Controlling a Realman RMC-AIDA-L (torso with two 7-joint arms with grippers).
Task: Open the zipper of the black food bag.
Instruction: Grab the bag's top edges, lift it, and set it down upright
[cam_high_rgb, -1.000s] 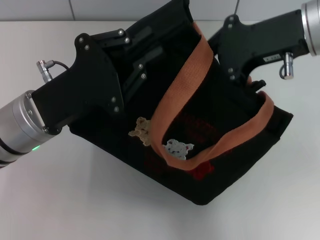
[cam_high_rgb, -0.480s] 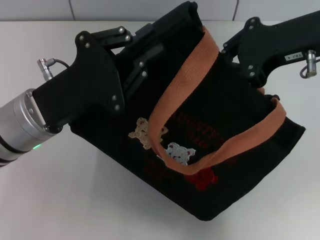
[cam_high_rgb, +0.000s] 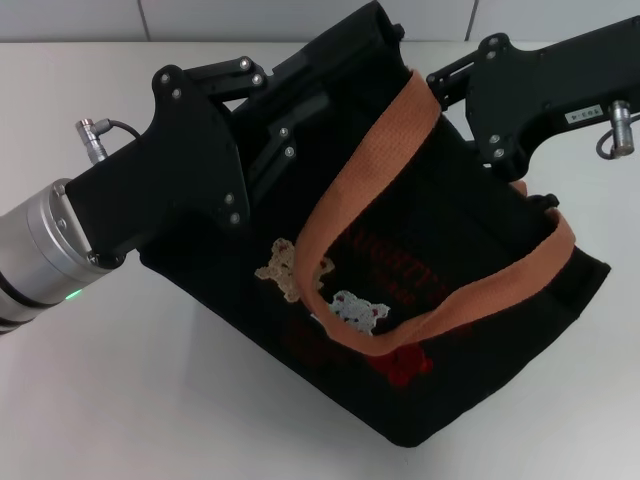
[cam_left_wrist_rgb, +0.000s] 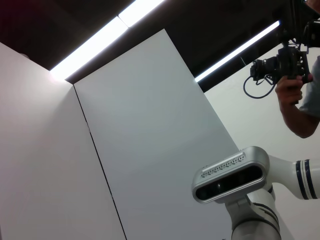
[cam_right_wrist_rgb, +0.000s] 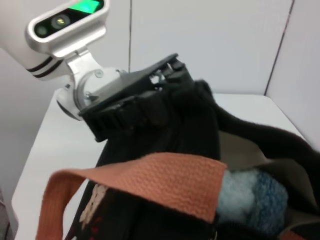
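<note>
Camera setup: one head view, two wrist views.
Head camera looks down, close over the black food bag (cam_high_rgb: 420, 330) on the table (cam_high_rgb: 120, 400). Right wrist camera sits very near the bag's rim, facing the robot's left gripper. Left wrist camera points upward at wall panels (cam_left_wrist_rgb: 150, 150) and the right wrist camera.

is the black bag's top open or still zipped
Open at least partly: the right wrist view looks past the black food bag's parted rim to a bluish bundle inside.
</note>
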